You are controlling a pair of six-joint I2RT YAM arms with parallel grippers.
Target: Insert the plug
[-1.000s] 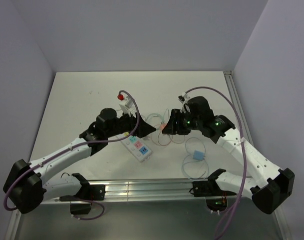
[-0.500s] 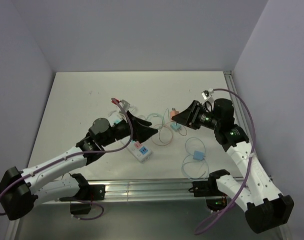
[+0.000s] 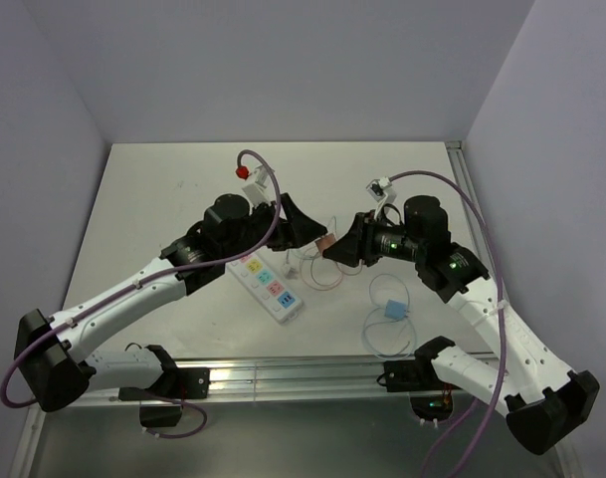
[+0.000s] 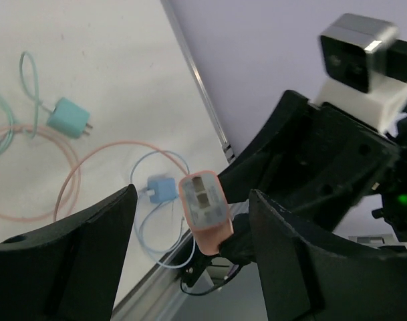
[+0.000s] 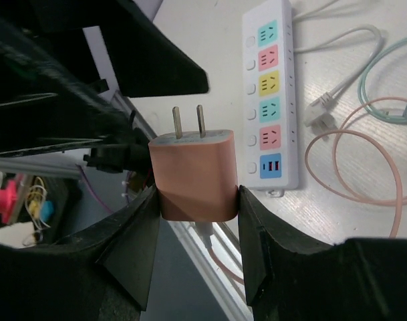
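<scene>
My right gripper (image 5: 196, 190) is shut on an orange plug (image 5: 193, 175) with its two prongs (image 5: 188, 122) pointing away from the wrist. It holds the plug in the air above the table, right of the white power strip (image 3: 268, 284). The strip also shows in the right wrist view (image 5: 272, 93). My left gripper (image 3: 304, 226) is open and empty, raised just left of the plug (image 3: 324, 247). In the left wrist view the plug (image 4: 204, 210) shows between my open left fingers (image 4: 83, 261), not touching them.
A blue charger (image 3: 393, 310) with a looped cable lies right of the strip. A teal charger (image 4: 68, 115) and pink cable loops (image 5: 353, 167) lie on the table. A white connector (image 5: 320, 110) lies beside the strip. The table's metal front rail (image 3: 303, 373) runs along the near edge.
My left gripper has risen higher, uncovering the strip. My right gripper has risen with the orange plug, close to the left gripper.
</scene>
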